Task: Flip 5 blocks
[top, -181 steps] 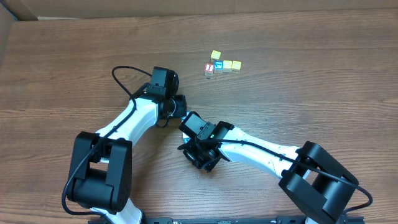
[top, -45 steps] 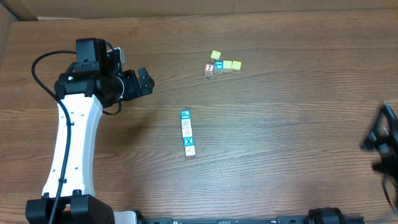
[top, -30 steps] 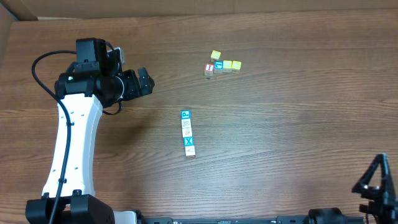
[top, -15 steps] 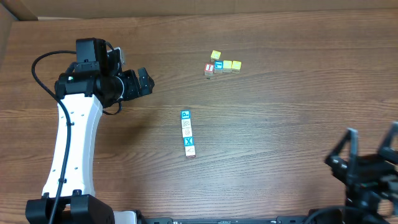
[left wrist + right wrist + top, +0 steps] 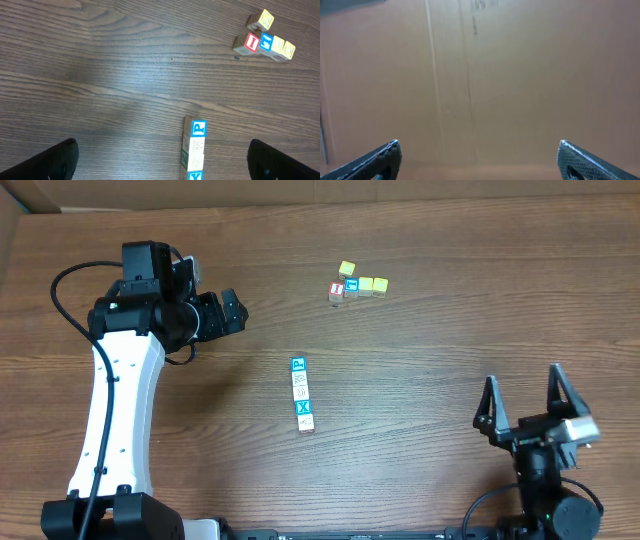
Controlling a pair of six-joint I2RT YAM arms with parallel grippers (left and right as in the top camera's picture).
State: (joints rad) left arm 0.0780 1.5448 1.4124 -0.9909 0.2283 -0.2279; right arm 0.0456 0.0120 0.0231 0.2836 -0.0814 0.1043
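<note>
Left gripper (image 5: 236, 310) and right gripper (image 5: 521, 386): jaws open, empty, well apart from the blocks (image 5: 301, 394). Flipping seems done; you need only park.

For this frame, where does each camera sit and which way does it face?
Overhead: above the table, looking straight down; shows the left arm, left gripper and, bottom right, the right gripper.
Left wrist: on the left arm, tilted down at the table; own fingertips in the bottom corners.
Right wrist: faces a brown panel, not the table; own fingertips in the bottom corners.
Shared: overhead and left wrist both show the row of blocks and the cluster of cubes.
</note>
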